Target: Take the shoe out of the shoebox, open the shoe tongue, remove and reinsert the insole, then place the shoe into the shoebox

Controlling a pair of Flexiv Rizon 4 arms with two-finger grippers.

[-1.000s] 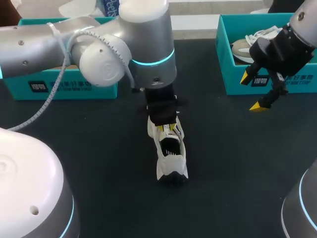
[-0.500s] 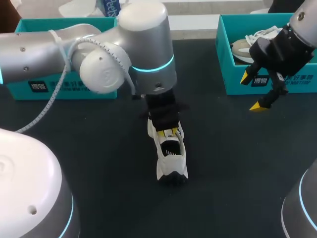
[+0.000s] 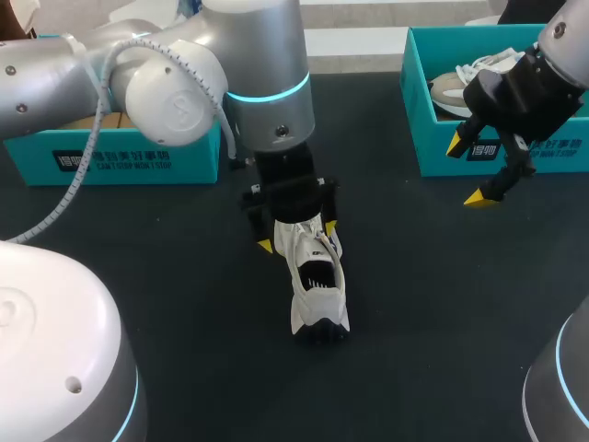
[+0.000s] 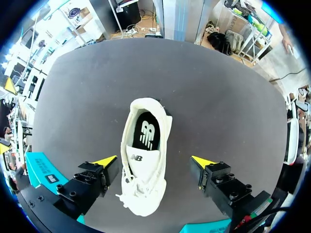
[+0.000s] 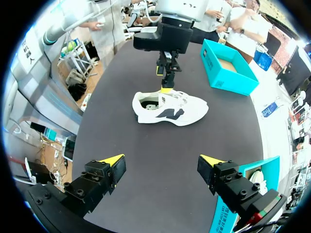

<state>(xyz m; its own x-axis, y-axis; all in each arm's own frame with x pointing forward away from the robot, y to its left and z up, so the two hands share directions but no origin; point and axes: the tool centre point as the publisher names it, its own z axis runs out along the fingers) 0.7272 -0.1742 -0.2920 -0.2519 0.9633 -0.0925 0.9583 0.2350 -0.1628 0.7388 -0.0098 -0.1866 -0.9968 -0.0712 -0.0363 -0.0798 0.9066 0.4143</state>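
Note:
A white shoe [image 3: 315, 287] stands on its sole in the middle of the dark table, its black insole [image 4: 146, 134] showing in the opening. My left gripper [image 3: 296, 236] hangs open just over the shoe's laces, one yellow tip on either side of the tongue [image 4: 142, 162], touching nothing. In the left wrist view the shoe [image 4: 145, 160] lies between the spread fingers of that gripper [image 4: 154, 161]. My right gripper [image 3: 469, 171] is open and empty at the right, in front of the right shoebox [image 3: 515, 152]. From the right wrist view its gripper [image 5: 163, 162] looks toward the shoe [image 5: 167, 108] and the left gripper [image 5: 163, 80].
A teal shoebox [image 3: 138, 157] sits at the back left, partly behind my left arm. The right shoebox holds another pale shoe [image 3: 456, 87]. The same back left box [image 5: 228, 73] shows beyond the shoe in the right wrist view.
My left gripper has opened, let go of the shoe's tongue area and risen a little. The shoe and the right arm have stayed in place.

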